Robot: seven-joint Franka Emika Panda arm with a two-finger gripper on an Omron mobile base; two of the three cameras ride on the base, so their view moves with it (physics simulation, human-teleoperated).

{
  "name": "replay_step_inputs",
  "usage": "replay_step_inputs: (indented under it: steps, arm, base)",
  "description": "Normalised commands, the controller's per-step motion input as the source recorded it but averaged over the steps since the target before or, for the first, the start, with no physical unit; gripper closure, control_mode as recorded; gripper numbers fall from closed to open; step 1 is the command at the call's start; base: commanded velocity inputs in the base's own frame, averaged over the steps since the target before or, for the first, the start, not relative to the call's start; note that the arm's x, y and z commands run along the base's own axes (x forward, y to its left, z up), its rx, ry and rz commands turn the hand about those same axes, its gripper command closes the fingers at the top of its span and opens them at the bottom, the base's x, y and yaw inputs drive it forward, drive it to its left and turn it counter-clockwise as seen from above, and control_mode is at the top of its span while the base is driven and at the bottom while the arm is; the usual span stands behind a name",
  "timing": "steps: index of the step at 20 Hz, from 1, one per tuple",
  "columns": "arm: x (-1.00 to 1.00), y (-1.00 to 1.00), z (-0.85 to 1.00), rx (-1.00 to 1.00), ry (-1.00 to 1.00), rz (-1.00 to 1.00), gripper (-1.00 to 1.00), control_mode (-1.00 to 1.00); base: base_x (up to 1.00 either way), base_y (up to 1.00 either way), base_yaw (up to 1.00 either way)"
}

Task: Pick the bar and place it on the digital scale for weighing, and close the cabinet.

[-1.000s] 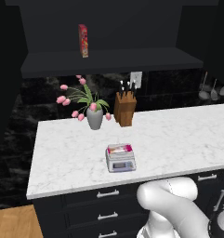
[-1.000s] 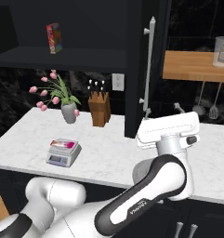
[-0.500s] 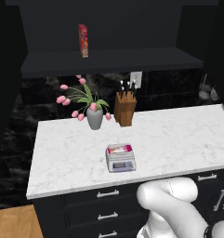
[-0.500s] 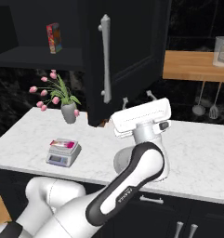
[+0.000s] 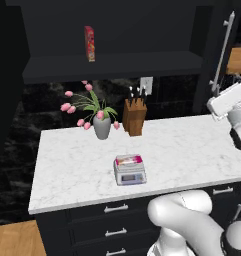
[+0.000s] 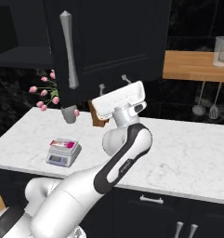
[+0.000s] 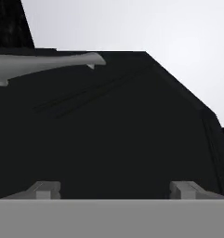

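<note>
So the pink bar (image 5: 129, 160) is sitting flat on the digital scale (image 5: 129, 171) on the white marble tabletop (image 5: 192, 150). The cabinet (image 6: 118, 42) door hangs partly swung out, and the tool (image 7: 115, 188) sits right up against its black panel near the silver handle (image 7: 43, 65), fingers spread wide, gripping nothing.

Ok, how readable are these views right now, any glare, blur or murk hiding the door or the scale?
Left base view: evenly lit, no glare; the bar on the digital scale reads clearly, shelf recess dark. Right base view: sharp; the black cabinet door shows little detail, only its silver handle stands out. Hand view: near-black door panel, faint grooves, pale handle streak, the gripper fingertips dim.
</note>
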Motion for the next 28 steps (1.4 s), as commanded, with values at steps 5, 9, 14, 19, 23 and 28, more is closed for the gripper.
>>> replay_step_inputs:
  steps: [5, 9, 14, 19, 23, 28]
  arm:
    - [0.16, 0.17, 0.91, -0.08, 0.01, 0.08, -1.00, -1.00]
    - [0.14, 0.17, 0.78, -0.14, 0.19, 0.02, -1.00, -1.00]
    - [0.05, 0.30, 0.72, -0.28, 0.38, -0.01, -1.00, -1.00]
    - [0.71, 0.95, -0.04, -0.33, 0.24, -0.06, -1.00, -1.00]
    - [0.98, 0.98, -0.56, -0.06, 0.00, 0.00, -1.00, -1.00]
    - [0.76, 0.96, -0.36, -0.01, -0.02, 0.00, -1.00, -1.00]
  base:
    - [0.00, 0.00, 0.00]
    - [0.00, 0.00, 0.00]
    - [0.00, 0.00, 0.00]
    - [0.00, 0.00, 0.00]
    - [0.00, 0.00, 0.00]
    - [0.00, 0.00, 0.00]
